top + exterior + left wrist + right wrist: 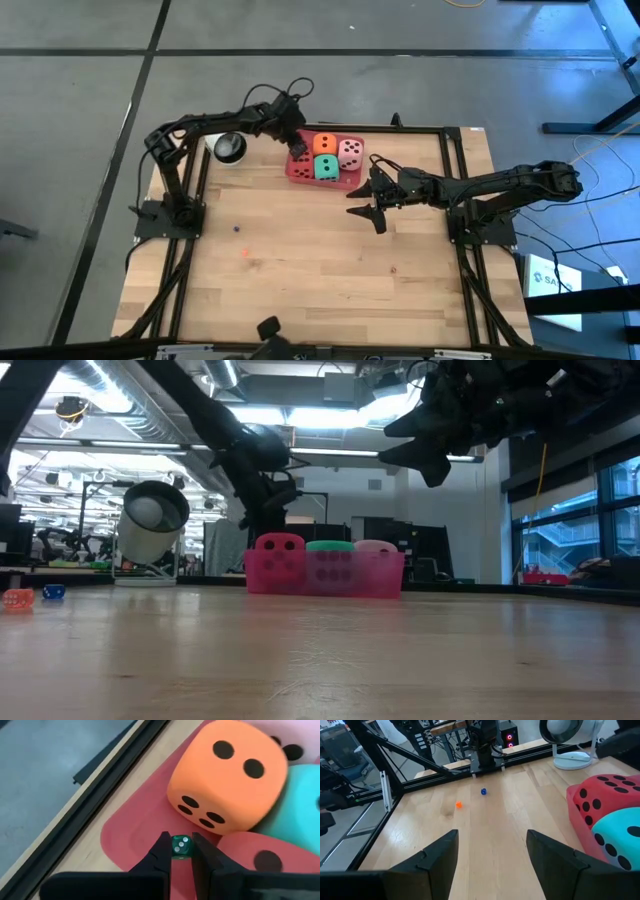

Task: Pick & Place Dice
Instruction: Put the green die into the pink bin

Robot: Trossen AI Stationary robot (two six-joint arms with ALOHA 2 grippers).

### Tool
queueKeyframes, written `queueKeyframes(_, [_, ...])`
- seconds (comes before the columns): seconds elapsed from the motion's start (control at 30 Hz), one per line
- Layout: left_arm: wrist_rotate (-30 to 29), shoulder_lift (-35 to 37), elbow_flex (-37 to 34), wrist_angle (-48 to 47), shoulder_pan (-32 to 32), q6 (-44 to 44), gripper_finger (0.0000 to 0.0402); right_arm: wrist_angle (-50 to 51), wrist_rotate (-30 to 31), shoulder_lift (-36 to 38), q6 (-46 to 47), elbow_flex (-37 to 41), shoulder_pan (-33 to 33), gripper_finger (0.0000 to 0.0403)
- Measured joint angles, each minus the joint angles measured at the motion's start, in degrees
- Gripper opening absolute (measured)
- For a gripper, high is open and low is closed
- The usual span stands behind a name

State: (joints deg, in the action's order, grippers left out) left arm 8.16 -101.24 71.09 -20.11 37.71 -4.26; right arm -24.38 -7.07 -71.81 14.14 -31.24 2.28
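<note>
A pink tray [343, 182] at the table's far middle holds large foam dice: orange [225, 780], teal-green [300, 805], light pink [350, 150] and red [255, 855]. My left gripper [181, 856] hangs over the tray's far left corner, beside the orange die, shut on a tiny green die [181, 846]. My right gripper [375, 197] waits open above the table, just right of the tray, nothing between its fingers [440, 855]. A tiny orange die [458, 805] and a tiny blue die [483, 791] lie on the wood at the left. My left gripper pinches the tiny green die by two opposite sides [175, 847] between its fingertips. The fingers slant downward from the table's left far side. The die is clear of the tray's floor [130, 830], a three-pip face showing toward the wrist camera.
A round white lamp-like object [228, 148] stands at the far left, close to the left arm. Black frame rails [455, 180] run along the table's sides and far edge. Bare wood lies toward the near edge [320, 290].
</note>
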Motion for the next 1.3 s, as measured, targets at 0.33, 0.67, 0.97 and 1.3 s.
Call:
queueKeyframes(0.33, [-0.2, -4.9, 5.5, -4.6, -0.1, -1.6, 0.0025, 0.1, 0.0, 0.0, 0.0, 0.0, 0.0, 0.0235])
queueKeyframes(0.67, [-0.9, -7.7, 5.8, -5.5, -0.1, -2.5, 0.0028, 0.4, 0.0, 0.0, -0.1, 0.0, 0.0, 0.0235])
queueKeyframes(0.97, [-1.0, -7.8, 5.8, -5.4, -0.1, -3.2, 0.0033, 0.4, 0.0, 0.0, -0.3, 0.0, 0.0, 0.0235])
queueKeyframes(1.3, [-1.0, -7.8, 5.8, -2.6, -0.1, -3.0, 0.0084, 0.4, 0.2, 0.0, -0.5, 0.0, 0.0, 0.0235])
